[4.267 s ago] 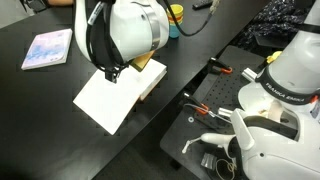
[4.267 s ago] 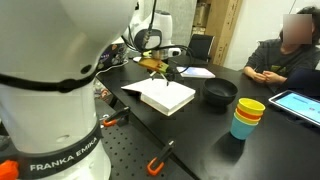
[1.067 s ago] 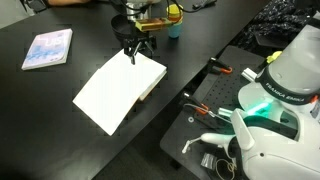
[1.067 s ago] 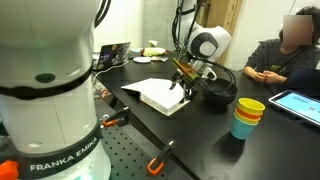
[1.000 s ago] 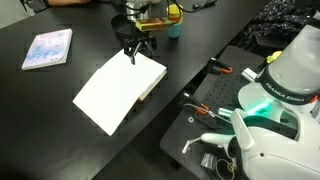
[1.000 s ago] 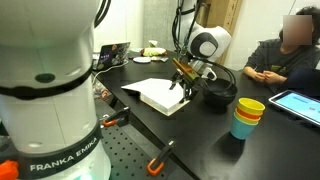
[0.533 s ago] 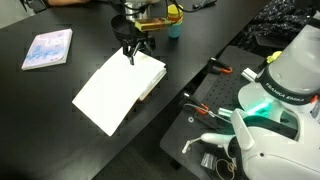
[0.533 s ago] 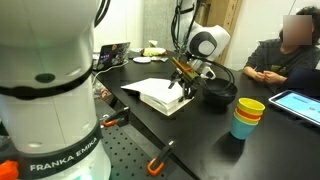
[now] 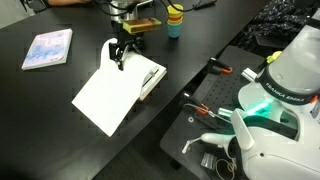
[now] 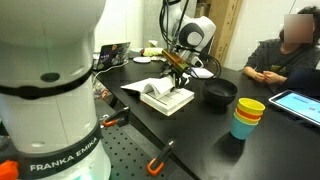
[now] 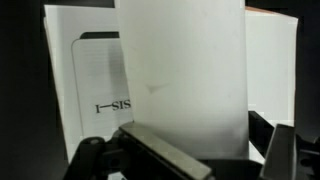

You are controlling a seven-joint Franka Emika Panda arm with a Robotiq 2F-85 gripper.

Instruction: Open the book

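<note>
The book [image 9: 105, 100] lies open on the black table, white pages up; only a sliver of tan cover shows at its near edge. It also shows in an exterior view [image 10: 178, 100]. My gripper [image 9: 120, 52] is over the book's far end, also seen in an exterior view [image 10: 172, 70]. A white leaf [image 10: 153, 88] stands curled up under it. In the wrist view this leaf [image 11: 180, 80] rises between the fingers of my gripper [image 11: 215, 152], in front of a printed page [image 11: 95, 95]. The jaws stand apart and do not pinch the leaf.
A pale blue-pink booklet [image 9: 48, 48] lies at the far left. Stacked coloured cups [image 10: 247, 118], a black bowl [image 10: 220, 93] and a tablet [image 10: 300, 103] are beside the book. A person [image 10: 285, 55] sits behind. Orange-handled tools [image 9: 205, 105] lie on the perforated plate near the arm's base [image 9: 280, 90].
My gripper has moved across the book toward the cups. A white leaf that lay flat now stands curled up off the page block.
</note>
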